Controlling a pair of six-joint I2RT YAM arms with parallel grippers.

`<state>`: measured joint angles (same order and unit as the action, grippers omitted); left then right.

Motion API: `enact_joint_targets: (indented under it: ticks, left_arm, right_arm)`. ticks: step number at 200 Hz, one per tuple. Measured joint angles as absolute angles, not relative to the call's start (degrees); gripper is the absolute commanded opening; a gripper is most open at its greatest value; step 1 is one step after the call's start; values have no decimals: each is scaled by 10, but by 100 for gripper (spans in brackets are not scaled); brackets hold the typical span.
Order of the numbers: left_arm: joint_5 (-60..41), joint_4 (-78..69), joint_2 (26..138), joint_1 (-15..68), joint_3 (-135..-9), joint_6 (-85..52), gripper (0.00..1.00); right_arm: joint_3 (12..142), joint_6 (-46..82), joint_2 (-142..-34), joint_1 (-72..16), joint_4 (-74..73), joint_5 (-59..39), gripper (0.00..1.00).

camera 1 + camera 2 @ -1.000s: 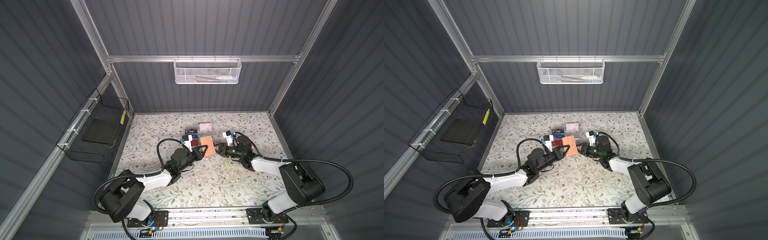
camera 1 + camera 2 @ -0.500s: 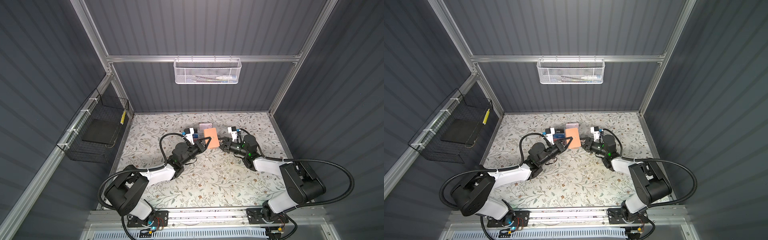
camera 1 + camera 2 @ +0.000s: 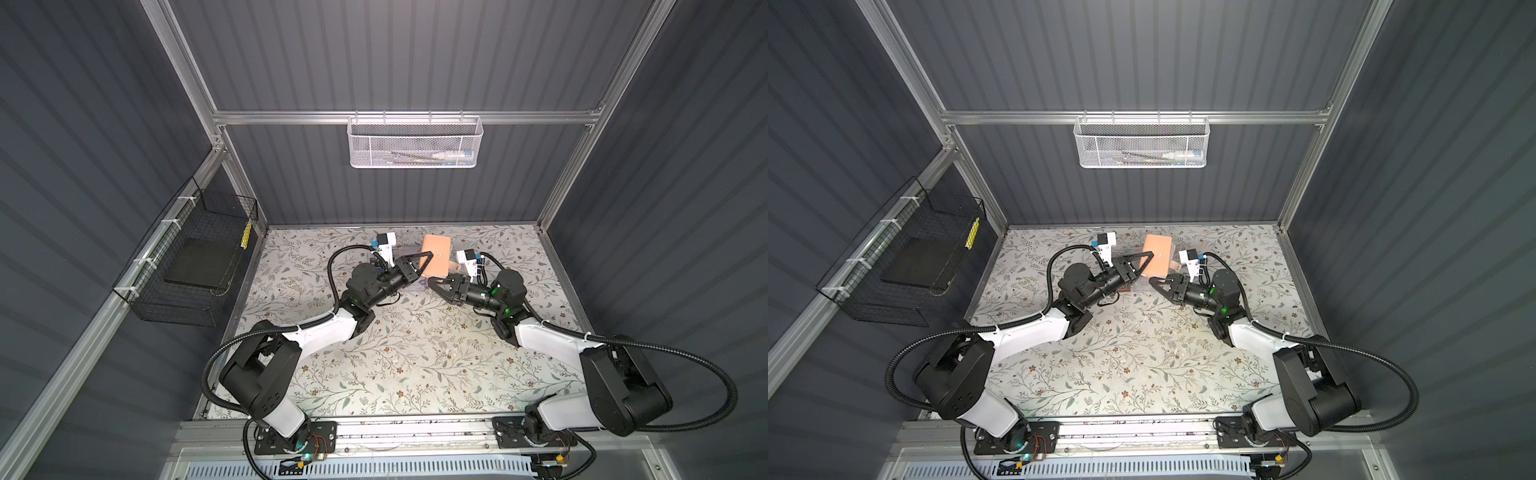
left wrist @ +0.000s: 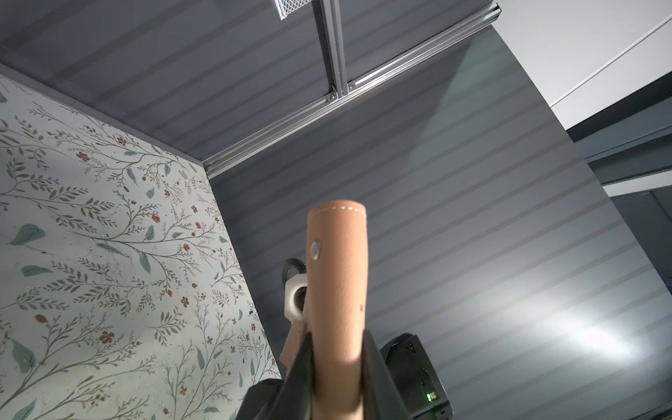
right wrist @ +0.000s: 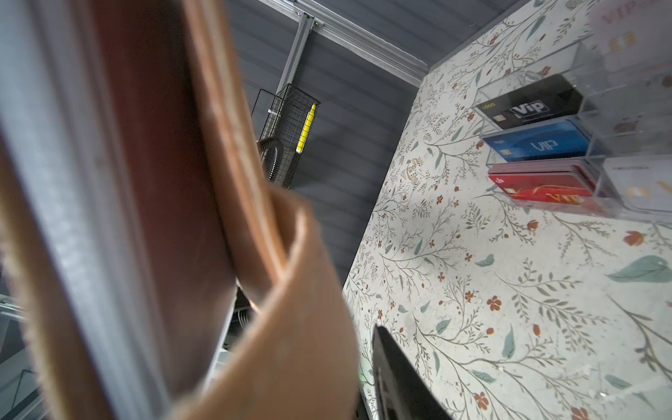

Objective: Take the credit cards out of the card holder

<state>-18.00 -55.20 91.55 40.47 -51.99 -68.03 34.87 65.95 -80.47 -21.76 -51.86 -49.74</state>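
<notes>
Tabletop of pale, floral-printed material spreads between dark grey slatted walls. The two black-and-white robot arms reach from the near edge toward its far middle. A black wire basket hangs on the left wall, and a smaller white mesh basket hangs on the far wall.

The left gripper is clamped on the peach-tan leather-like booklet card holder, with one black finger on each cover. It holds the holder upright, clear of the tabletop, at the far middle in both top views. In the left wrist view the rounded spine of the holder rises between the two fingers.

The right gripper sits just near of the holder, with its jaws spread in a V and nothing between them. Its wrist view is half filled by the holder, close and blurred. Whether any card sits inside cannot be told.

A clear acrylic tiered rack stands on the tabletop, largely hidden behind the grippers in both top views. Thin rectangular plastic credit cards lie in its tiers, one tier each of black, blue and red, with "VIP" lettering.

The holder's small peach snap tab sticks out on the right side, unfastened.
</notes>
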Motion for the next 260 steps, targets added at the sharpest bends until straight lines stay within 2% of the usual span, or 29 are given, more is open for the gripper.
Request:
enact_joint_targets:
  ticks: [75, 128, 192, 246, 254, 260]
  left_arm:
    - [-213, -553, 924, 399, -519, -700, 0]
    - [-228, -559, 924, 396, -502, -712, 0]
    - [-243, -607, 940, 395, -495, -734, 0]
    - [-243, -612, 943, 393, -490, -735, 0]
    - [-243, -611, 943, 393, -490, -733, 10]
    - [-243, -611, 943, 393, -490, -731, 12]
  right_arm:
    - [342, 605, -752, -201, -429, -486, 46]
    - [342, 567, -735, -191, -392, -468, 41]
    - [343, 561, -728, -189, -411, -458, 28]
    - [345, 548, -722, -188, -417, -454, 7]
    - [345, 544, -718, -188, -414, -452, 5]
    - [345, 541, -715, -188, -411, -450, 4]
